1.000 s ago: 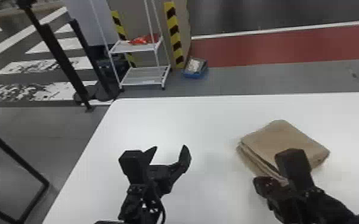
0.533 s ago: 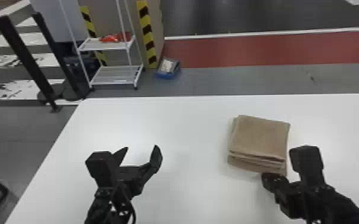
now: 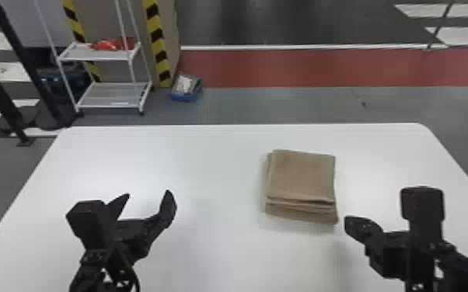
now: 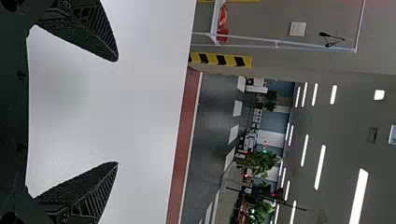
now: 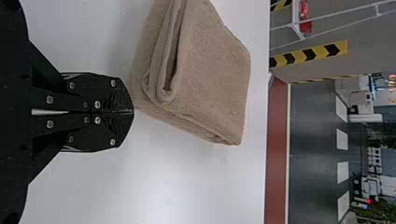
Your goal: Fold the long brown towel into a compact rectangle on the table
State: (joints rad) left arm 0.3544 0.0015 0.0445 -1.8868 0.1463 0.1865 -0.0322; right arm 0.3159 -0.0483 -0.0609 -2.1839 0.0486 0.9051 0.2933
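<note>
Just beside the folded brown towel (image 3: pixel 301 178), right gripper (image 3: pixel 353 226) closed; left gripper (image 3: pixel 147 195) agape.

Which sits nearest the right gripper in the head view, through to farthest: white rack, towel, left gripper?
1. Towel, just left of the right gripper.
2. Left gripper, farther left, jaws open.
3. White rack, well beyond, left side.

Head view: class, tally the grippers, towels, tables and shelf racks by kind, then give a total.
Grippers, left gripper and right gripper: 2
Brown towel: 1
White table: 1
Shelf rack: 1
Total: 5
</note>
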